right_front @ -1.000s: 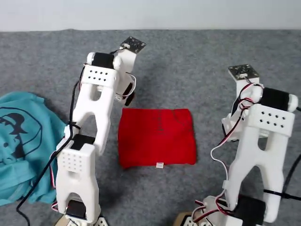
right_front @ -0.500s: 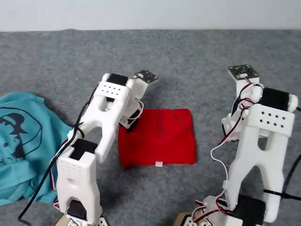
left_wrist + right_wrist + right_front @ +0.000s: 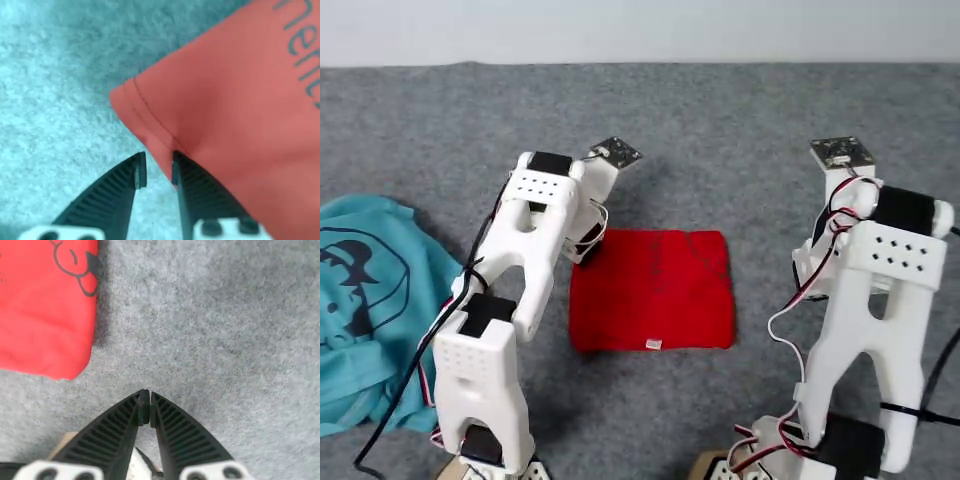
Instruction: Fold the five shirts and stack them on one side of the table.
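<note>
A red shirt (image 3: 655,292) lies folded into a square in the middle of the grey table. My left gripper (image 3: 588,240) is at its far left corner. In the left wrist view that gripper (image 3: 156,170) is open by a narrow gap with nothing in it, and one fingertip (image 3: 176,167) touches the hemmed edge of the red shirt (image 3: 240,100). My right gripper (image 3: 145,410) is shut and empty over bare table, just off the near right corner of the red shirt (image 3: 40,305). A teal shirt (image 3: 360,290) lies unfolded and bunched at the table's left edge.
The right arm (image 3: 870,270) stands to the right of the red shirt. The grey table (image 3: 720,130) stretches behind both arms to a pale wall.
The left arm swung onto the red shirt's far left corner, then drew back slightly. The shirt's left edge shifted a little to the left. The right arm stayed still.
</note>
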Controlling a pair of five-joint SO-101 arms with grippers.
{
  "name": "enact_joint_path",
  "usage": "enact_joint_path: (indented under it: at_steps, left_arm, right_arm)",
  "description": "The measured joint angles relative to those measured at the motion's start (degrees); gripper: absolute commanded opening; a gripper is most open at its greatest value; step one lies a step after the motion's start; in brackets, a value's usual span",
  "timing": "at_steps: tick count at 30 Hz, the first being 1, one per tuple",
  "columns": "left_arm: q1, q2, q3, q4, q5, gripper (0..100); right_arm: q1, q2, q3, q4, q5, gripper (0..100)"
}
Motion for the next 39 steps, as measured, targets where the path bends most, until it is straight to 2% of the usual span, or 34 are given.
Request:
enact_joint_path:
  at_steps: [5,8,10,13,16,20,22,29,39]
  left_arm:
    - [-0.2,0.0,-10.5,9.9,1.8,9]
    - [-2.5,-3.4,-14.2,11.3,4.2,9]
    - [-4.7,-7.9,-14.4,11.4,4.7,9]
    - [-8.1,-15.2,-12.8,11.4,5.0,9]
    - [-12.4,-22.1,-9.0,11.4,5.0,9]
    - [-18.8,-29.5,-3.5,11.5,3.7,9]
    - [-21.9,-31.8,-1.0,11.6,2.3,9]
    - [-29.8,-34.5,1.9,11.7,-2.1,9]
    - [-31.2,-34.5,1.9,11.7,-2.7,9]
  right_arm:
    - [-4.5,0.0,0.0,0.1,-7.0,1.0]
    - [-9.5,0.0,0.0,0.1,-10.3,1.8]
    - [-13.7,0.0,0.0,0.1,-13.1,6.2]
    - [-19.7,1.9,0.0,0.1,-16.4,18.8]
    - [-22.2,6.2,0.0,-0.4,-21.7,29.3]
    - [-25.1,13.6,0.0,-4.5,-32.4,32.9]
    - [-27.4,17.3,0.0,-7.3,-35.2,32.9]
    - [-32.6,26.2,0.0,-16.6,-36.7,32.9]
    - [-32.5,37.0,-0.4,-26.5,-36.7,31.7]
